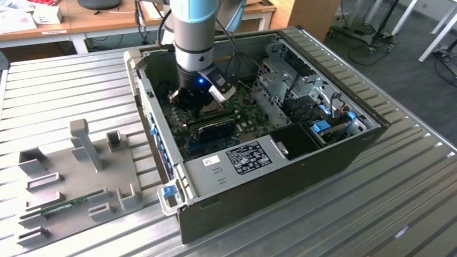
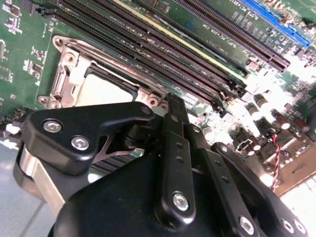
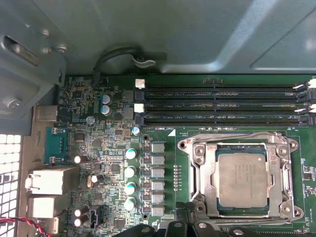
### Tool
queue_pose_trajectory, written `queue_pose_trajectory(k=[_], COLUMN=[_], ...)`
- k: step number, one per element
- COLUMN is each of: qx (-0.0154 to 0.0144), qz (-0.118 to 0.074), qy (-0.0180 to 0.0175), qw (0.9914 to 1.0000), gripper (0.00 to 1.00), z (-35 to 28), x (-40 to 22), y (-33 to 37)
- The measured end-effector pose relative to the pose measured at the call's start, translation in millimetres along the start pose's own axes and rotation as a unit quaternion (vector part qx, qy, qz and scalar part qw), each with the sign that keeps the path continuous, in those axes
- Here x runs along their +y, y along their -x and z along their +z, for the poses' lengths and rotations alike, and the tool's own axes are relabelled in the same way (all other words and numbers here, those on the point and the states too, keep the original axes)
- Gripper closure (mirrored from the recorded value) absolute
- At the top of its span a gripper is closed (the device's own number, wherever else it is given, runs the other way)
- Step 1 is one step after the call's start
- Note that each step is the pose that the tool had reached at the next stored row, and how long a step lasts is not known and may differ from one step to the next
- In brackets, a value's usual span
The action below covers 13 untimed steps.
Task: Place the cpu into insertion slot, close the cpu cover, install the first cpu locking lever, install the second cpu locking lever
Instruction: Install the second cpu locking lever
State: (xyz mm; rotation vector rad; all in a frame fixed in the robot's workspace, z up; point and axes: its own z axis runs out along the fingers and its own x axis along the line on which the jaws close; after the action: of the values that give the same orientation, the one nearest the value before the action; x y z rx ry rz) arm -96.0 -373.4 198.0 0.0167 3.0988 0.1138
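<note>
The cpu [image 3: 243,179] lies flat in the insertion slot [image 3: 237,138], silvery-tan face up. Its pale face also shows in the second wrist view as the cpu [image 2: 103,91]. The cpu cover [image 3: 208,165] is down around the chip, framing it. A thin wire lever [image 3: 192,173] runs along the socket's side; I cannot tell whether it is hooked. My gripper [image 1: 202,110] reaches down into the open computer case, just above the board at the socket's edge. The gripper [image 2: 173,101] is shut with its fingers [image 3: 174,226] together and nothing held.
Long black memory slots [image 3: 222,105] run beside the socket. A row of capacitors [image 3: 130,173] stands on its other side. The case walls [image 1: 153,134] and a drive cage [image 1: 286,80] close in around the arm. A grey fixture plate [image 1: 71,176] lies at the exterior view's left.
</note>
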Motion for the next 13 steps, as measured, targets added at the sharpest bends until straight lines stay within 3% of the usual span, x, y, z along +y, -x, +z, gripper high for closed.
queue_pose_trajectory(k=[13], qx=[0.0], qz=[0.0], qy=[-0.0001], qw=[1.0], gripper=[0.9], z=[1.9], x=[-0.1], y=[-0.8])
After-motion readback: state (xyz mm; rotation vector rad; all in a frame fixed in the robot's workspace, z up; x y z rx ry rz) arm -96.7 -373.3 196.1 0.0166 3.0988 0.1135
